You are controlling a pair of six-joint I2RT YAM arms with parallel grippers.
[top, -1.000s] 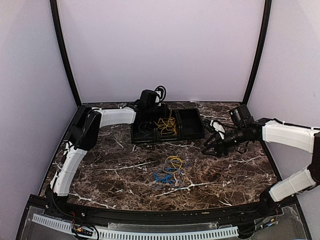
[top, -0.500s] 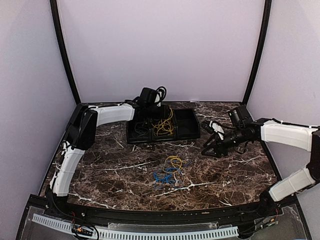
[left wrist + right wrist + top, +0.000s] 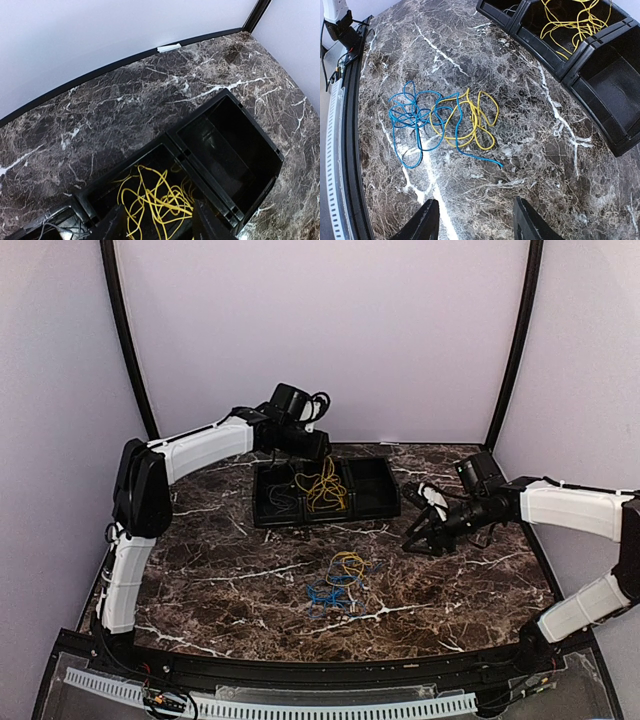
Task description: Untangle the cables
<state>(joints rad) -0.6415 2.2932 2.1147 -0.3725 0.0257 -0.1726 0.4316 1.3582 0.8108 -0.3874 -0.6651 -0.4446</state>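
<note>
Progress seems partial: thin yellow wires point(image 3: 155, 200) sit in black plastic tray point(image 3: 255, 124) at twelve o'clock, blue-yellow wire knot point(image 3: 445, 120) untouched; left gripper point(image 3: 159, 220), right gripper point(image 3: 475, 210) gape empty.

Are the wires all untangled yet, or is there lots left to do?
Partly done. Some yellow wires already lie apart in the middle box of the tray. The left hand and the right hand are open and hold nothing. The blue and yellow tangle on the table is still knotted, so that is left.
</note>
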